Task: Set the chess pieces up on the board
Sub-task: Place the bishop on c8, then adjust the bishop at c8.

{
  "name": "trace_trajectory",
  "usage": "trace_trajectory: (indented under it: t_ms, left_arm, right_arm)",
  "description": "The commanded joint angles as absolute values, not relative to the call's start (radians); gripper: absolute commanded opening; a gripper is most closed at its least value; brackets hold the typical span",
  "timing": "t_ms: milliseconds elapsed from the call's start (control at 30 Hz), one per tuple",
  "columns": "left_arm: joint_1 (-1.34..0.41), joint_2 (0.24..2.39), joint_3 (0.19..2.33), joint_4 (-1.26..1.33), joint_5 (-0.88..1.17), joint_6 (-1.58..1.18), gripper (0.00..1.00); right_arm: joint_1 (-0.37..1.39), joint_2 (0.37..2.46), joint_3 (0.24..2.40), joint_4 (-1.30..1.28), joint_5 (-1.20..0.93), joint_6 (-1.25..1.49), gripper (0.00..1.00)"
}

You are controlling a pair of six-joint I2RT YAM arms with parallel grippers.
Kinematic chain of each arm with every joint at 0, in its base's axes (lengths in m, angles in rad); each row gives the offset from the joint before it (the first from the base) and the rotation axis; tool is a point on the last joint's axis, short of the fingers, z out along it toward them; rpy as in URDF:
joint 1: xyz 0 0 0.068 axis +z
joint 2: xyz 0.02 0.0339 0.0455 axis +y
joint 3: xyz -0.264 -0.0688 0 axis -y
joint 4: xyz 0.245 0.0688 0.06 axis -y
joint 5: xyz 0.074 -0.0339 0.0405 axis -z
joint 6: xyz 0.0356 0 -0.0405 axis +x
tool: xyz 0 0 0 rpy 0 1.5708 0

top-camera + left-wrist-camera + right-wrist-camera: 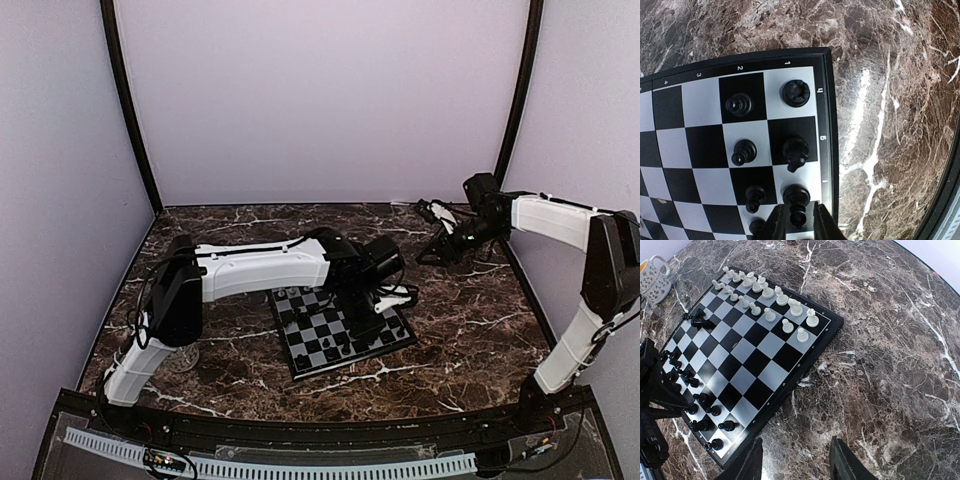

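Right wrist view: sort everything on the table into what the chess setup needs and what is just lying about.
For the job:
- board
- white pieces, lined up along one edge
- black pieces, most along the opposite edge

Lying about:
- mug, on the tabletop off the board

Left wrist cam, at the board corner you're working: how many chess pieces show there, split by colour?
black chess pieces: 7 (one stands between the left gripper fingers, one is partly hidden at the bottom edge)
white chess pieces: 0 in this view; they show in the right wrist view and the top external view
Total: 7
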State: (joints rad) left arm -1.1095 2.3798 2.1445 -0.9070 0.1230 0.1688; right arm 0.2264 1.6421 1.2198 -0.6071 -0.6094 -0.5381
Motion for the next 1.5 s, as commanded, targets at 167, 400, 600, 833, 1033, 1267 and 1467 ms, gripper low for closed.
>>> trace_trajectory:
  t_ms: [167, 400, 600, 833, 1033, 1267, 1467]
  left_arm:
    - [-1.117, 2.365, 2.189, -0.915, 0.159, 0.165, 0.31]
    - [-1.117, 2.361, 2.184, -0.916, 0.165, 0.159, 0.28]
    - [-1.117, 2.361, 2.169, -0.927, 0.128, 0.159, 0.29]
    - [-1.117, 2.362, 2.155, -0.914, 0.105, 0.158, 0.20]
    - [-1.117, 2.368, 2.156, -0.910, 0.113, 0.161, 0.17]
    - [-1.117, 2.370, 2.155, -0.906, 0.133, 0.158, 0.13]
    - [-1.117, 2.374, 2.157, -0.891, 0.153, 0.149, 0.11]
  right_arm:
    - [0.229, 1.652, 1.223, -0.612, -0.618, -0.543, 0.47]
    - [0.228, 1.652, 1.223, -0.616, -0.618, -0.544, 0.47]
    - [0.229, 1.654, 1.224, -0.615, -0.620, -0.544, 0.47]
    - [0.229, 1.651, 1.223, -0.617, -0.620, -0.543, 0.47]
    - [0.229, 1.649, 1.221, -0.617, -0.620, -0.544, 0.47]
    - [0.229, 1.653, 1.222, -0.618, -0.620, -0.545, 0.47]
    - [0.229, 1.653, 1.221, -0.619, -0.620, -0.546, 0.47]
